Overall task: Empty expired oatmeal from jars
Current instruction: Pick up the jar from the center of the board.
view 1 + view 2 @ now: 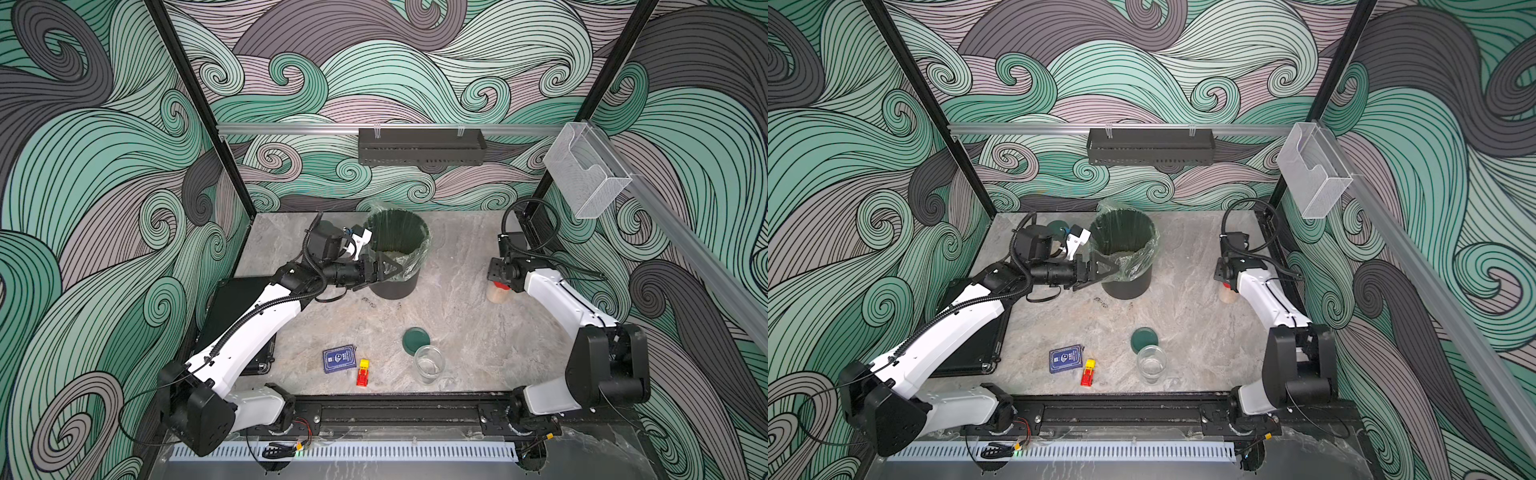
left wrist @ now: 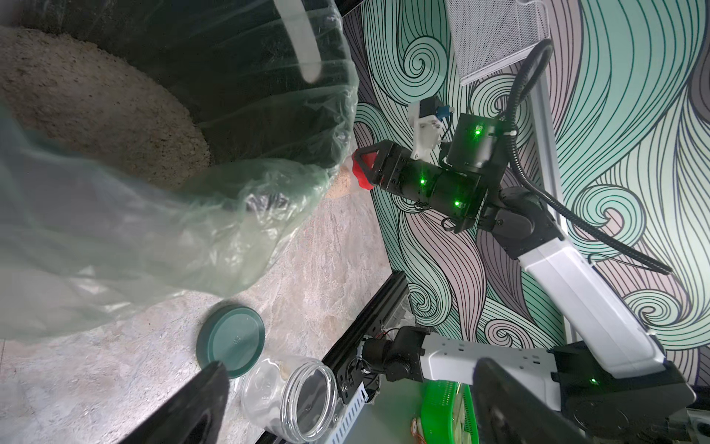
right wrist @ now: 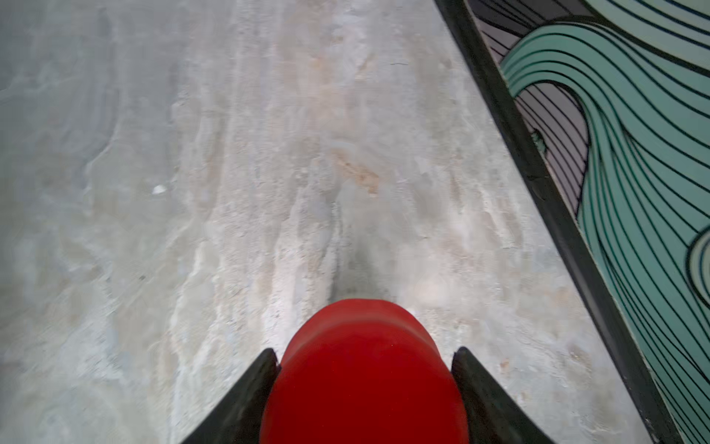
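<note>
The black bin (image 1: 395,289) at the back holds a bed of oatmeal (image 2: 96,103) — the left gripper (image 1: 384,272) hangs beside its rim, jaws spread wide, holding nothing. Over by the right wall, the right gripper (image 3: 365,351) pinches the red lid (image 3: 365,384) of a jar (image 1: 497,295) packed with tan flakes — lifting the jar by its lid looks like the step in hand. Next up: carrying the jar toward the bin, with the lid still on. Near the front an empty jar (image 1: 429,363) stands open, its green lid (image 1: 415,340) just beside it. The blue card box (image 1: 340,358) carries print too small to read.
</note>
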`<state>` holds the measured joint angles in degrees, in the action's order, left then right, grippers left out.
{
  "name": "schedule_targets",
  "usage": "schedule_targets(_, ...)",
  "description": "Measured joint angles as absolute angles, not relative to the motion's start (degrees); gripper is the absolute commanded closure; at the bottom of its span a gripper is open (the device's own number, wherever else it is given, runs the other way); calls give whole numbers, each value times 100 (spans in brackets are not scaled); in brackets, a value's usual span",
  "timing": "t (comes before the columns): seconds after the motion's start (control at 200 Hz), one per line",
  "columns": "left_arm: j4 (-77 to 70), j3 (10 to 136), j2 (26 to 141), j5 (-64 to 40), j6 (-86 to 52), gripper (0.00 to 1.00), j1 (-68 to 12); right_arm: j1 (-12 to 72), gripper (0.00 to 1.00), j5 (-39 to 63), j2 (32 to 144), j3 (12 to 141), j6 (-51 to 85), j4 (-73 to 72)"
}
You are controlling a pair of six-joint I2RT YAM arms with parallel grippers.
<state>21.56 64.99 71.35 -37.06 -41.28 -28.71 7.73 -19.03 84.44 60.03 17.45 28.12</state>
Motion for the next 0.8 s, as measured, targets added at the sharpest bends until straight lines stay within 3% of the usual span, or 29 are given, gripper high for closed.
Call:
schedule_targets(0.185,2132,6346,7065,-3594,-4101,1,-2871,1466,34,-1761,8388,6007,1787,2917)
schedule_targets(0.405,2294,6165,6753,-3354,-3642,1,-2871,1575,35,-1105,7544,6012,1785,3319)
schedule_targets(0.801,2283,5273,6134,-2847,-2735,1,-3361,2300,35,1275,6060,6110,1979,3785)
